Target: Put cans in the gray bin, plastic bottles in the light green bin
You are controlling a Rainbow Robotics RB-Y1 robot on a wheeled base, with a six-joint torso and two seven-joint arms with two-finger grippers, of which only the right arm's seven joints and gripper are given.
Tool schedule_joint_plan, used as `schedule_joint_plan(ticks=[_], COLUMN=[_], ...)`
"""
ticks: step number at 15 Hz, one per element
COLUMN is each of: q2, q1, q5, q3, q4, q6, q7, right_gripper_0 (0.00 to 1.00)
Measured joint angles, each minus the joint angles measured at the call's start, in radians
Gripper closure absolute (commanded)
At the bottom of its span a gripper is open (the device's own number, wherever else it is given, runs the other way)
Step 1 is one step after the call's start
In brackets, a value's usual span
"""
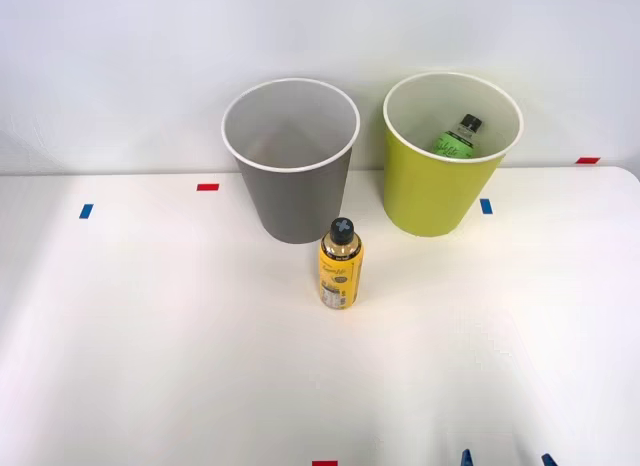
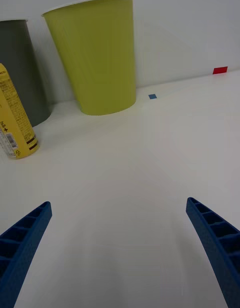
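The gray bin (image 1: 291,161) stood on the white surface (image 1: 150,336). Just before it a yellow bottle (image 1: 341,265) stood upright. To its right the green bin (image 1: 449,156) held a green-labelled bottle (image 1: 459,136). Nearest the robot, the tool (image 2: 120,248) hung released, fingers (image 2: 215,238) wide apart, grasping nothing.

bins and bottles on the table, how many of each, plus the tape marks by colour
bins: 2, gray bin and light green bin
bottles: 2, yellow bottle standing on the table, green-label bottle inside the light green bin
red tape marks: 3
blue tape marks: 2
total: 9
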Motion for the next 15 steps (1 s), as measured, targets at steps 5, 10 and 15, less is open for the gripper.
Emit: schedule_joint_plan(ticks=[5,10,15], q2=[0.000,0.000,0.000], q1=[0.000,0.000,0.000], q5=[0.000,0.000,0.000], q3=[0.000,0.000,0.000], q4=[0.000,0.000,0.000], q6=[0.000,0.000,0.000], q7=[0.000,0.000,0.000], right_gripper_0=[0.07,0.08,0.08])
